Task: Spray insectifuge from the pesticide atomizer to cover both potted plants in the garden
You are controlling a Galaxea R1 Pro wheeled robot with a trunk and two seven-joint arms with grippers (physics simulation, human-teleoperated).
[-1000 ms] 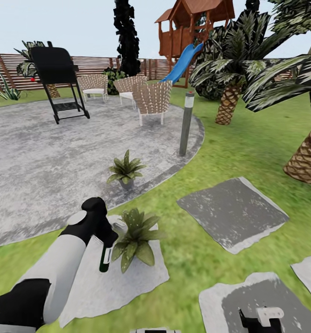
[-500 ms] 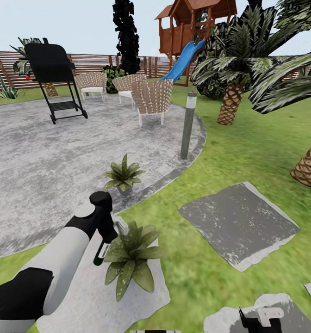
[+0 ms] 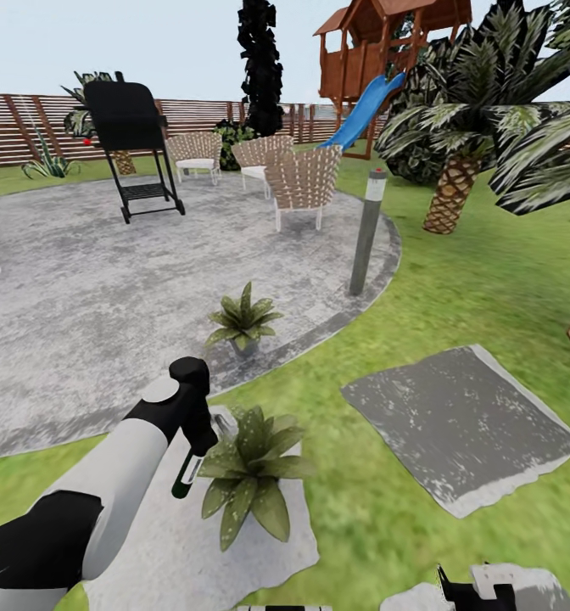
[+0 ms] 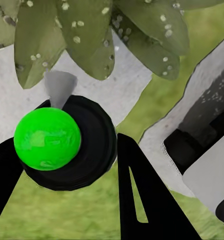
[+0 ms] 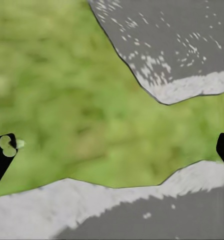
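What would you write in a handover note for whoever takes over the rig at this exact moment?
Left gripper: shut on the pesticide atomizer, held beside the near potted plant on a stepping stone.
Right gripper: open, nothing in it, low over grass and stones.
Far potted plant sits at the patio edge.
Done: atomizer picked up; droplets dot the near plant's leaves.
Left: finish the near plant if needed, then spray the far one.
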